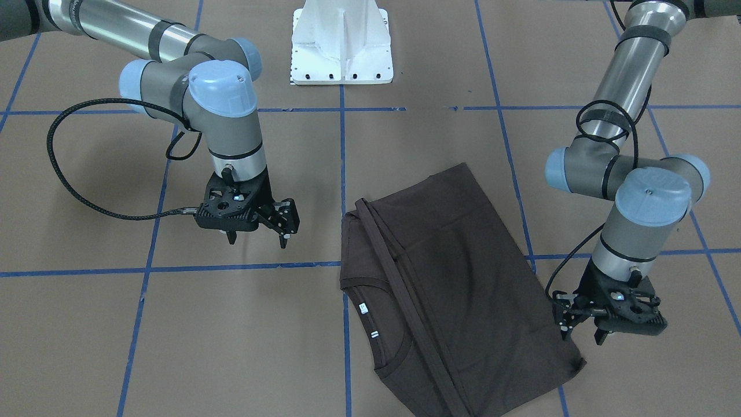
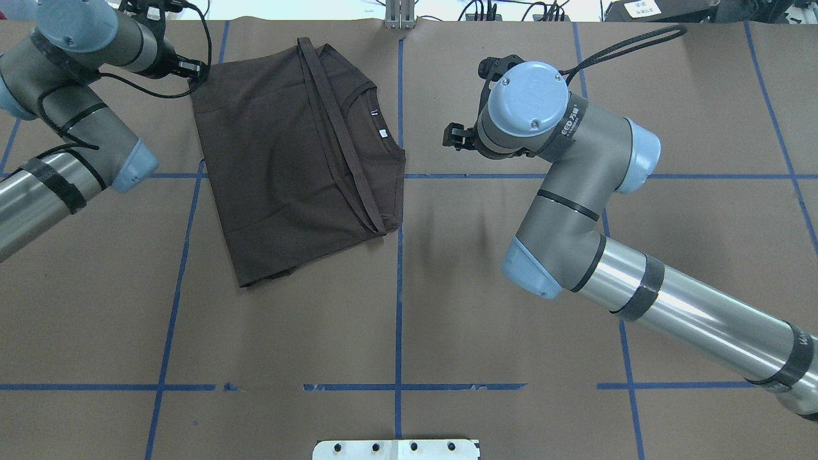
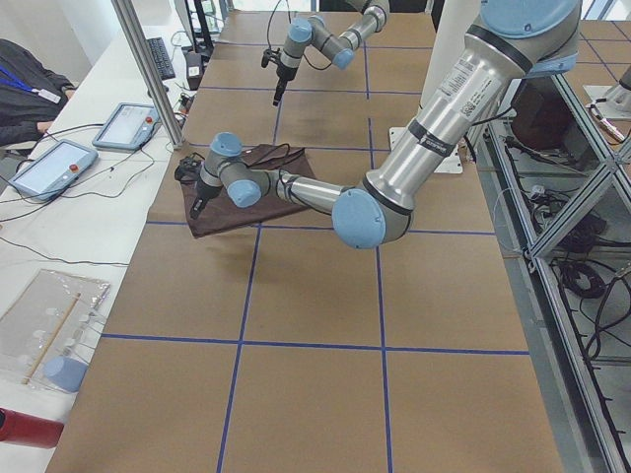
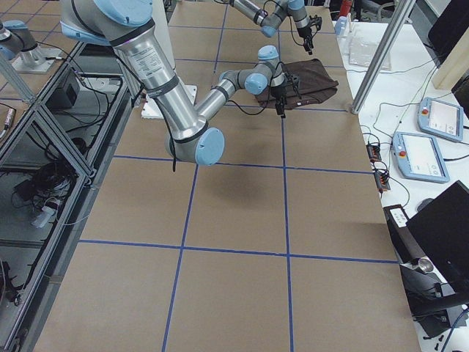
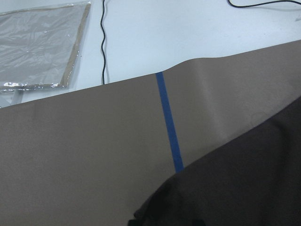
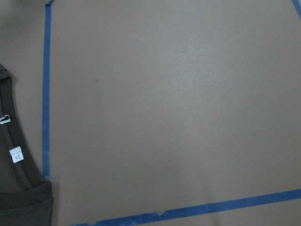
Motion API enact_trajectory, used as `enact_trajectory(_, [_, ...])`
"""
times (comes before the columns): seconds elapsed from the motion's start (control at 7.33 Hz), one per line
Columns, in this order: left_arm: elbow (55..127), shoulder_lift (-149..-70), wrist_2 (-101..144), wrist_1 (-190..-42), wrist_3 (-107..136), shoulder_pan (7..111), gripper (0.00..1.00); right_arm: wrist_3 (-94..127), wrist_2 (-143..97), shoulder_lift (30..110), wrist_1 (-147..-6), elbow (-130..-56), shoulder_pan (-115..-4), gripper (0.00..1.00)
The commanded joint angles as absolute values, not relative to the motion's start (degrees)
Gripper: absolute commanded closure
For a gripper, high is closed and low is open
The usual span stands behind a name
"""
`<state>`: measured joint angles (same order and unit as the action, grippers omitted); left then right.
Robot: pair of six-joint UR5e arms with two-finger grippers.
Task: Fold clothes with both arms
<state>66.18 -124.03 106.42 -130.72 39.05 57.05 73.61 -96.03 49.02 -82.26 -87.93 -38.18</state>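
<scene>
On the bench (image 1: 87, 347) the T-shirt (image 1: 463, 278) lies half-folded; the left end effector (image 1: 582, 333) at its corner and the right end effector (image 1: 257, 236) near it both gape empty, probably to regrasp.

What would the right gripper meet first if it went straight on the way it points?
Most likely the bare table: the right gripper points down, jaws open, beside the shirt and not over it. Its height above the table is unclear.

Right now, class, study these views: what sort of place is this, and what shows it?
Probably a robotics lab: left arm and right arm reach over a paper-covered table gridded in blue tape, with control tablets on the side bench.
</scene>
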Motion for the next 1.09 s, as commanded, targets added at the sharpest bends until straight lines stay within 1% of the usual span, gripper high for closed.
enact_trajectory(0.0, [72.7, -119.6, 109.2, -130.8, 38.8, 57.2, 0.0, 81.0, -95.5, 40.4, -78.1, -76.9, -36.7, 0.23])
enact_trajectory(0.14, [73.1, -119.3, 109.2, -130.8, 38.8, 57.3, 0.0, 82.9, -94.3, 37.5, -74.3, -71.2, -35.3, 0.3])
enact_trajectory(0.41, [73.1, -119.3, 109.2, -130.8, 38.8, 57.3, 0.0, 84.3, -90.9, 33.5, -73.9, -66.3, -32.6, 0.41])
enact_trajectory(0.96, [73.0, -119.2, 109.2, -130.9, 38.8, 57.2, 0.0, 84.3, -88.3, 31.8, -73.8, -62.1, -30.7, 0.43])
